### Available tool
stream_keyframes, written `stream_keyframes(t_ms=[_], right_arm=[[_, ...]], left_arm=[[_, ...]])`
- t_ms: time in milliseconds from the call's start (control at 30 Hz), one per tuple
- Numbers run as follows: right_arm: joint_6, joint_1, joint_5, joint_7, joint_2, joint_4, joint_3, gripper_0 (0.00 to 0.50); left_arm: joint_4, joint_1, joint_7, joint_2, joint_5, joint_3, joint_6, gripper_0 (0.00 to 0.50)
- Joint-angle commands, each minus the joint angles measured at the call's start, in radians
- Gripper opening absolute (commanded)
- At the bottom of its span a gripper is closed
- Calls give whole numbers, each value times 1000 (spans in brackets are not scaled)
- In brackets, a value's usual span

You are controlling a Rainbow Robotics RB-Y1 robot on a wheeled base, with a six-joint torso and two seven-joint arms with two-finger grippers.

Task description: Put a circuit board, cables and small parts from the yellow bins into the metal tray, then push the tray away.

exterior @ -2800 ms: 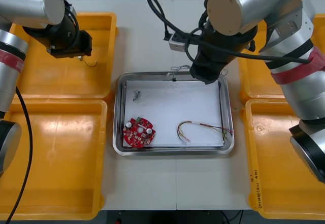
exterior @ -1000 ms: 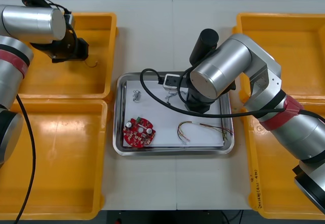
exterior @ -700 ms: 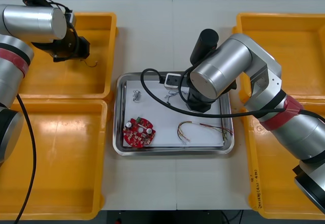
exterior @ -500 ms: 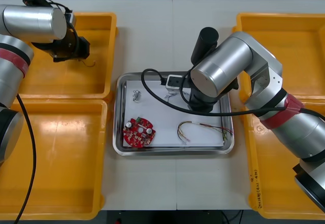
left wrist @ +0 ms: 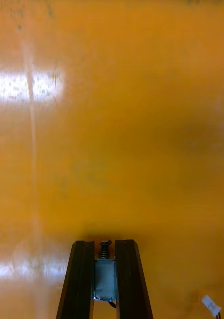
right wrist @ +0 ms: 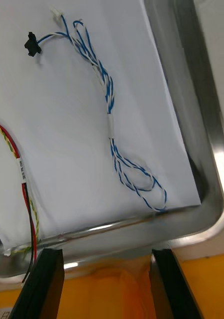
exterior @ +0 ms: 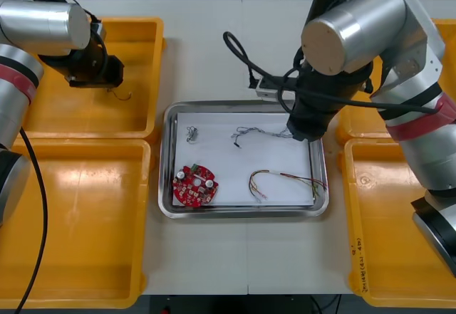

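Since half a second ago the right gripper (exterior: 303, 134) has moved up and away from the middle of the metal tray (exterior: 165, 186) and drawn back to its far right corner. It has left the twisted blue and white cable (exterior: 260, 133) lying loose on the white inside. The left gripper (exterior: 96, 80) has hardly shifted over the far left yellow bin (exterior: 142, 58).

In the front view the tray also holds the round red circuit board (exterior: 195, 185) at its near left and the red and yellow cable (exterior: 281, 180) at its near right. Another metal part (exterior: 191, 134) lies near its far left corner. A thin cable (exterior: 122, 95) lies on the bin floor just beside the left gripper.

In the right wrist view the black fingers (right wrist: 45, 284) stand wide apart with nothing between them, over the tray's rim and an orange bin edge. The blue and white cable lies beyond them, untouched, with the red and yellow cable off to one side.

In the left wrist view the fingers (left wrist: 83, 279) are drawn close, pinching a small metal part (left wrist: 105, 279) above the orange bin floor. A white connector (left wrist: 209, 303) lies nearby.
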Motion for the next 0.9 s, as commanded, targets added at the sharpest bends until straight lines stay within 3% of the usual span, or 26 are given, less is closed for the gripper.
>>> stream_keyframes(t_ms=[33,267,433,567,900], right_arm=[[11,-59,38,-38,-36,-114,-98,500],[11,-54,3,-59,-82,-177,-222,500],[11,-28,-84,-70,-153,-179,-340,500],[11,10,-95,-102,-207,-203,-411,500],[11,150,-136,-366,-334,-317,-478,500]], left_arm=[[-88,-37,-122,44,-4,64,78,0],[-157,-37,-124,51,-21,112,184,0],[-237,-16,-120,50,-46,127,264,0],[-320,13,-119,50,-58,130,323,0],[-545,72,-101,22,-72,129,503,0]])
